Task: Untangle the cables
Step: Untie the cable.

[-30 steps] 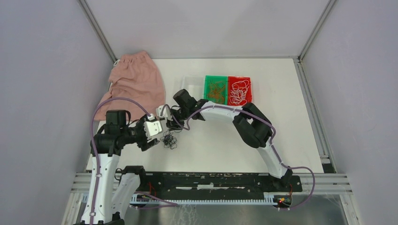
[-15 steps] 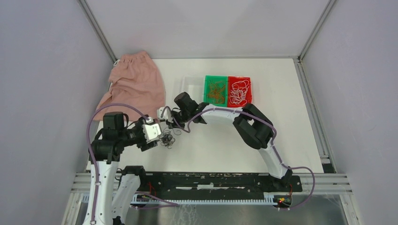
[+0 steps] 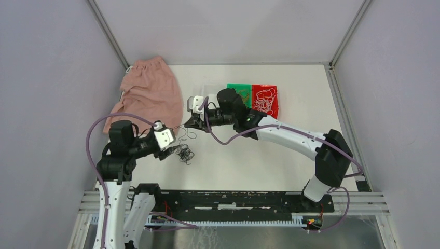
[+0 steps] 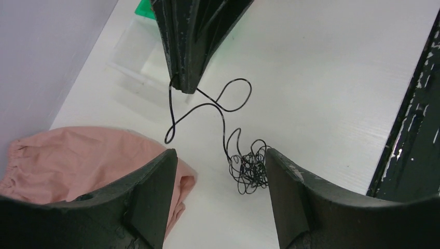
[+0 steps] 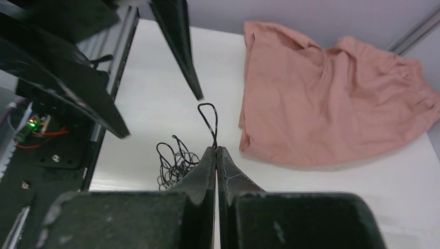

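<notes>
A small clump of black cables [image 3: 184, 154] lies on the white table, also seen in the left wrist view [image 4: 250, 168] and the right wrist view [image 5: 174, 165]. One black strand [image 4: 220, 106] runs looping up from the clump to my right gripper [image 5: 216, 149], which is shut on it with its tip [image 3: 184, 125] raised above the table. My left gripper [image 4: 220, 155] stands open just left of the clump [image 3: 172, 149], holding nothing; the clump sits by its right finger [image 4: 290, 192]. Orange cables fill the green tray [image 3: 231, 89] and white cables the red tray [image 3: 275, 106].
A pink cloth [image 3: 148, 93] lies at the back left, its edge close to my left gripper [image 4: 78, 161]. A clear tray [image 3: 211, 89] stands left of the green one. The black rail [image 3: 228, 199] runs along the near edge.
My right gripper has shut on a black strand and drawn back and up toward the trays, pulling the strand out of the clump. The left gripper has risen slightly and stays open.
</notes>
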Controlling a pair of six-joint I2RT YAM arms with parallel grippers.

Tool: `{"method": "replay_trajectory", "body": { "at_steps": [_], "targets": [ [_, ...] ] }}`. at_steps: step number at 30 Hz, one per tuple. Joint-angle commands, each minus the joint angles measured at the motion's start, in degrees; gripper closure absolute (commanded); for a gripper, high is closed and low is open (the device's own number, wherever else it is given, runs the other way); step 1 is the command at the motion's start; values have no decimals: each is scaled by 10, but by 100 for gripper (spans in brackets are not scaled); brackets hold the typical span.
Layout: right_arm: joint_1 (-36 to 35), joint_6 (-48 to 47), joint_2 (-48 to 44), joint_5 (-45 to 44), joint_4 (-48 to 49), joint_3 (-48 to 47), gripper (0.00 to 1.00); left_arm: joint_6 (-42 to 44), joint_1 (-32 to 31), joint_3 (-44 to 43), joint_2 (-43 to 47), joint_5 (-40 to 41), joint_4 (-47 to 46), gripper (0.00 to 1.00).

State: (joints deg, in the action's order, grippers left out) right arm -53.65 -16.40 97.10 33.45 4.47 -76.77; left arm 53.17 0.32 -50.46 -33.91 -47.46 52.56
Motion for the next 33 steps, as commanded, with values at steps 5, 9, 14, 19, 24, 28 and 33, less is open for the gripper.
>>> {"method": "replay_trajectory", "body": {
  "at_steps": [5, 9, 14, 19, 24, 28, 33],
  "targets": [
    [-35, 37, -79, -3, 4, -1, 100, -143, 4, -46, -32, -97, -82, 29],
    [-38, 58, -112, -17, 46, 5, 100, -182, 4, -25, -16, -153, -76, 29],
    [-38, 105, -137, -15, 100, 2, 100, -199, 4, -6, -7, -160, -76, 31],
    [-38, 141, -151, -7, 135, 5, 100, -225, 3, -3, -10, -193, -79, 32],
    [-39, 185, -146, 4, 172, 12, 100, -291, 3, 8, -9, -208, -157, 37],
    [-38, 203, -135, 10, 178, 3, 100, -358, 3, 9, -9, -214, -229, 45],
    [-38, 225, -126, 4, 203, 4, 100, -377, 3, 5, -13, -255, -226, 62]
  ]
}}
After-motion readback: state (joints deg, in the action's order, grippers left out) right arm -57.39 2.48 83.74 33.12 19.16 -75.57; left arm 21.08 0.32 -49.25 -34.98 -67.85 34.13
